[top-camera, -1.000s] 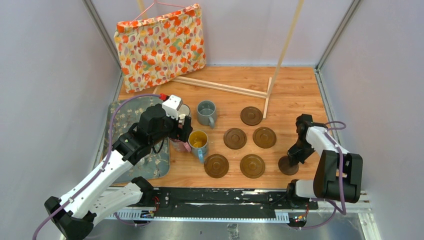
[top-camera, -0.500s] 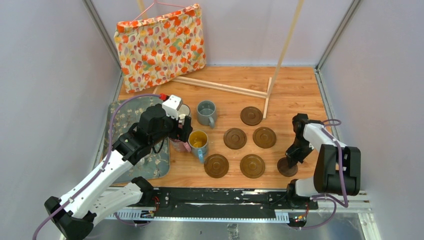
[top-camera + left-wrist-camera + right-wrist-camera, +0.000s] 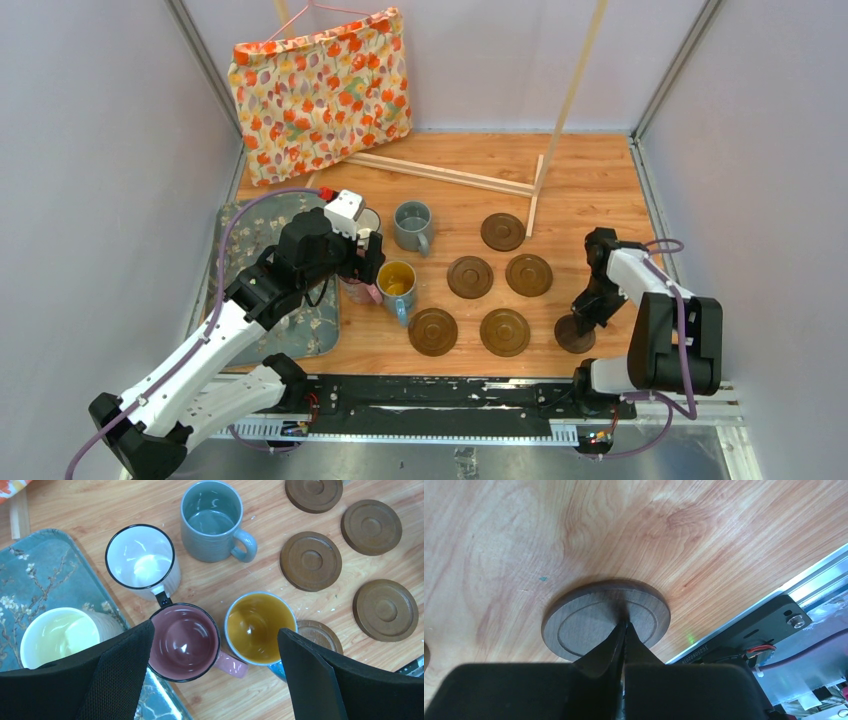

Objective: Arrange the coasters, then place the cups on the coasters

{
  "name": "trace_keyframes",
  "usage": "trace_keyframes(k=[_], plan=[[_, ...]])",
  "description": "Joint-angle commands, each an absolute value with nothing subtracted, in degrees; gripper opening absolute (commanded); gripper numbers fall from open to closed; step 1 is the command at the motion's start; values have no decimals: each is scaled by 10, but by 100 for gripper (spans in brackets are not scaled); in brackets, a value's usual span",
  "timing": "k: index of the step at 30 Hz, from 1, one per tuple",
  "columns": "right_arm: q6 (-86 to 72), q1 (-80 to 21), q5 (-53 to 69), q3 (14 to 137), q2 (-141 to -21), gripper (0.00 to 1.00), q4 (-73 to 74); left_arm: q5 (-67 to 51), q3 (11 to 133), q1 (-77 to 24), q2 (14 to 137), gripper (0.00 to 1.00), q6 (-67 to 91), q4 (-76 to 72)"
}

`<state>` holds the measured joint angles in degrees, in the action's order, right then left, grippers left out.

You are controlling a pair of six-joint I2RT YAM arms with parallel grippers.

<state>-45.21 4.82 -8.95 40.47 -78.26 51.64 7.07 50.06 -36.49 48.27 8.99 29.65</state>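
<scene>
Wooden coaster (image 3: 574, 625) near table (image 3: 549, 530) front edge; closed right pincer (image 3: 625, 624) atop

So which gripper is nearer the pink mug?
Left. The left gripper hangs open directly above the pink mug; the right gripper is off on the far right side, shut, tips down at a coaster.

Wooden table (image 3: 590, 180) with coasters (image 3: 470, 277), cups (image 3: 411, 226), mat (image 3: 243, 228)

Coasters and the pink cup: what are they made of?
The coasters look like dark-stained wood with a matte finish. They show faint grain and turned ring grooves, though a moulded composite is possible. The pink cup looks like glazed ceramic. Its inside is glossy with bright light spots, and its rim is dark.
</scene>
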Motion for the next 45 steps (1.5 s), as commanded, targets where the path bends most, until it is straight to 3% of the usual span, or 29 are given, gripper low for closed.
trace_keyframes(k=[1,27,31,35,37,45], plan=[[-455,39,-110,409,-778,0,524,72,499,-361,482,100,87,296],[-350,39,-65,569,-625,2,584,42,509,-361,474,100,187,307],[-286,39,25,562,-587,16,524,43,491,-363,451,100,234,308],[-250,38,87,556,-557,51,472,65,468,-382,424,100,276,318],[-239,38,108,558,-546,61,454,96,458,-408,418,100,297,325],[-230,27,170,579,-513,78,407,240,416,-541,414,100,448,348]])
